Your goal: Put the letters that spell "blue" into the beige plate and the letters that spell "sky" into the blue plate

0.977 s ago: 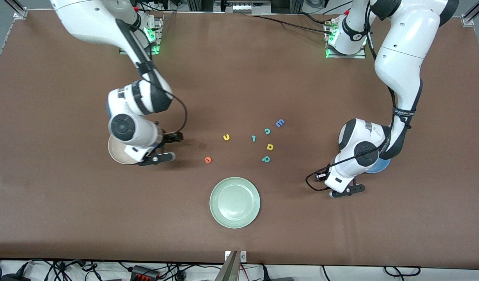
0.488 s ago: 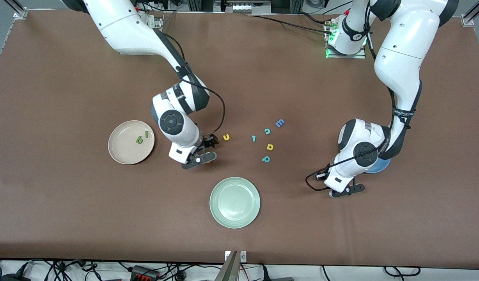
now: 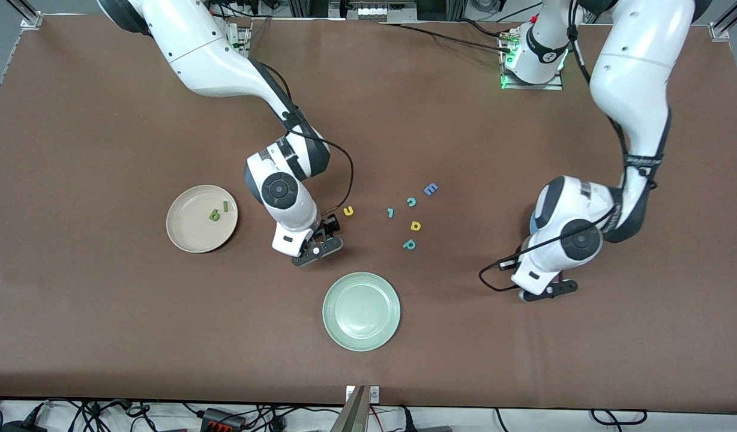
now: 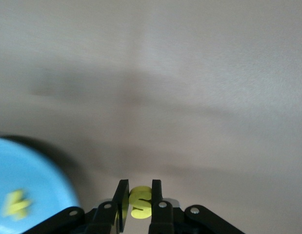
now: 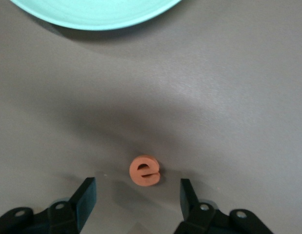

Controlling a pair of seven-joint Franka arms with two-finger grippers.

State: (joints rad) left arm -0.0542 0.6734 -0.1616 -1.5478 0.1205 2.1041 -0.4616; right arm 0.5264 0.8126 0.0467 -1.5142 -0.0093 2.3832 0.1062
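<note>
My left gripper [image 4: 139, 195] is shut on the yellow s [image 4: 140, 201], beside the blue plate [image 4: 29, 175], where a yellow k [image 4: 15, 204] lies. In the front view the left gripper [image 3: 548, 291] shows and its arm covers that plate. My right gripper [image 5: 136, 189] is open low over the table, with the orange e [image 5: 145, 170] lying flat just off its fingertips, touching neither. In the front view the right gripper [image 3: 320, 241] hides the e. The beige plate [image 3: 188, 234] holds the green b [image 3: 214, 215] and l [image 3: 225, 206]. The yellow u [image 3: 348, 210] lies beside the right gripper.
A pale green plate [image 3: 361, 311] sits nearer the camera than the right gripper, close to it. Mid-table lie a blue m [image 3: 430, 189], a yellow rounded letter [image 3: 415, 225], a teal p [image 3: 409, 244] and two more teal letters [image 3: 391, 212].
The right arm swung from over the beige plate to the orange e, and its fingers have narrowed a little. The left gripper closed on the yellow s and shifted slightly beside the blue plate.
</note>
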